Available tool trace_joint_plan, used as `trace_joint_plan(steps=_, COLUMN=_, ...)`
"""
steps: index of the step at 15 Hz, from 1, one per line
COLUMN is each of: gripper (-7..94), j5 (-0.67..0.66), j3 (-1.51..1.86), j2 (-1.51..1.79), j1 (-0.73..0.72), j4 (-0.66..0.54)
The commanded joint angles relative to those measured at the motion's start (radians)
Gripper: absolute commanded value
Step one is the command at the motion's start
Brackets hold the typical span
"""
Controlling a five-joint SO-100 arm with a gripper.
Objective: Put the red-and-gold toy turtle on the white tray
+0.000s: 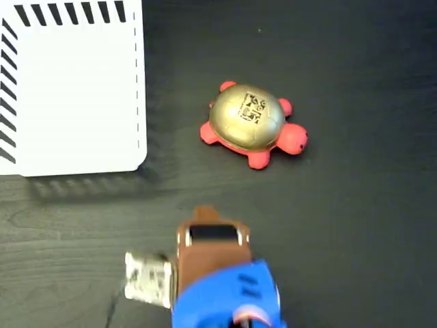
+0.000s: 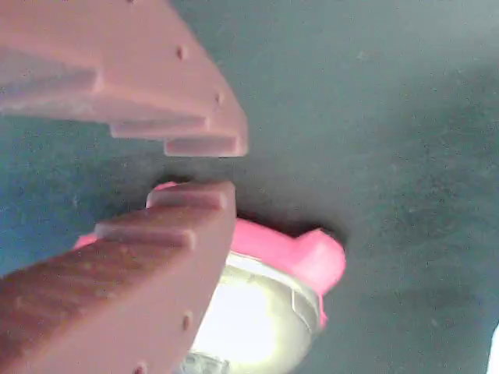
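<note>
Gold-shelled turtle (image 1: 251,124) alone on dark table (image 1: 355,225), right of tray (image 1: 75,89). Gripper (image 2: 204,170) short of it, jaws narrowly parted, empty, still to move forward.

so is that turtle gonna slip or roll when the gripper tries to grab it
The red-and-gold toy turtle probably won't roll: it sits flat on its feet on the dark table. Its shiny domed shell could let the fingers slide off upward, so a low grip near the red rim seems safer. It looks small and likely light, so a nudge may just push it.
</note>
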Motion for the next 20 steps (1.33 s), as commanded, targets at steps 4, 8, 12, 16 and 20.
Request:
trace_joint_plan(steps=4, gripper=0, j5=0.137, j3=-0.574, j2=-0.684, j1=0.087, j4=0.086)
trace_joint_plan(steps=8, gripper=0, j5=0.275, j3=-0.979, j2=-1.1, j1=0.11, j4=0.241)
trace_joint_plan(steps=12, gripper=0, j5=0.359, j3=-1.292, j2=-1.391, j1=0.127, j4=0.362)
trace_joint_plan(steps=16, gripper=0, j5=0.374, j3=-1.43, j2=-1.517, j1=0.173, j4=0.399)
trace_joint_plan(steps=20, gripper=5, j5=0.319, j3=-1.463, j2=-1.526, j1=0.207, j4=0.442)
